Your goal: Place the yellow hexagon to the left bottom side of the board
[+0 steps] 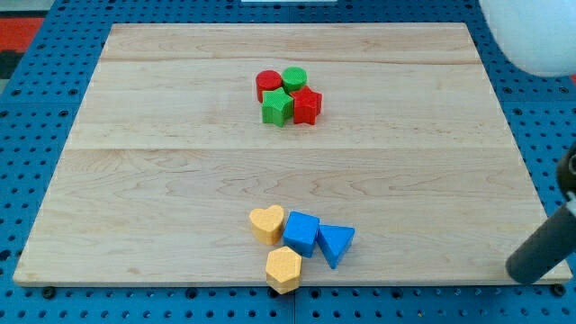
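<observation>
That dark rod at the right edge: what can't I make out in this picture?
- Dark rod, camera view: cut off by the right edge; my tip's end is in view.
- White rounded object, view's top right: cropped by the frame, unidentifiable.
- Yellow hexagon block: far sides hidden.

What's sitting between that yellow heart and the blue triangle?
A blue cube sits between the yellow heart and the blue triangle, touching both, as the camera view shows.

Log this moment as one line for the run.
tip: in view, rod at view's right edge | yellow hexagon: bottom edge, centre, by blue cube | contact: none | task: not done
</observation>
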`<state>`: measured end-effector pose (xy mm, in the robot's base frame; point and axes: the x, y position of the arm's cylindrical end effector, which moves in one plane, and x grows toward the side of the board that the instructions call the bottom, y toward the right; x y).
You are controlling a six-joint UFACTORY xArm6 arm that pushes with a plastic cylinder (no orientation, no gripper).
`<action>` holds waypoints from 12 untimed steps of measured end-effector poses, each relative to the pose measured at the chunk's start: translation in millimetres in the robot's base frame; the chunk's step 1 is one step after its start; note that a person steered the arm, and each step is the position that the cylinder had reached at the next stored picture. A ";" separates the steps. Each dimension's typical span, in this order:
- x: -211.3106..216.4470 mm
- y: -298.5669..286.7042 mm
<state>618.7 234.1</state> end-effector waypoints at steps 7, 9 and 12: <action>-0.4 -229.7; 0.3 -343.8; -23.5 -395.8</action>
